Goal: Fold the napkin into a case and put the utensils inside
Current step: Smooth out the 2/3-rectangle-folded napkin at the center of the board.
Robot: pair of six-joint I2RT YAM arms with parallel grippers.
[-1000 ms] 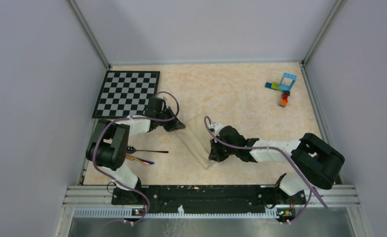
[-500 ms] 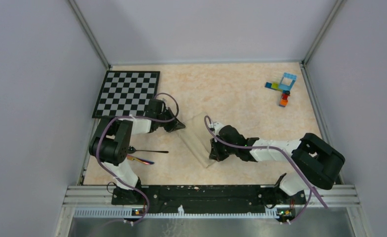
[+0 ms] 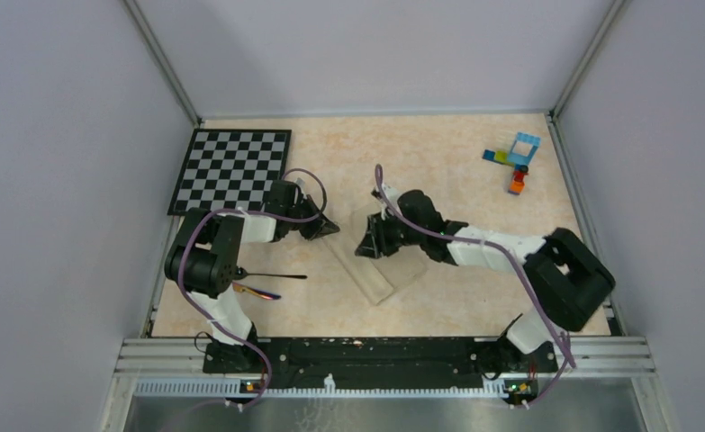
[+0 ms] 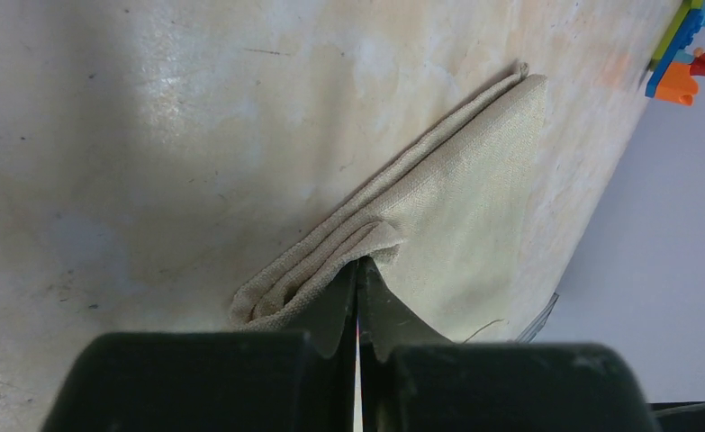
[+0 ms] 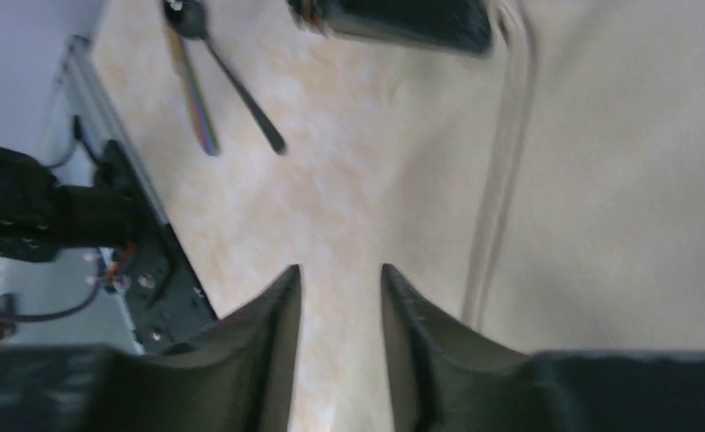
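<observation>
The left pincer is closed on one end of the napkin, its tips pressed together with the layered cloth pinched between them. From that held end the folded strip runs diagonally over the surface towards the near right. The right pincer hangs parted and empty above the strip's far side, its own view blurred. The utensils lie left of the napkin, handles pointing towards it and close by the left arm. The right arm would likely have to reach across the cloth for them.
</observation>
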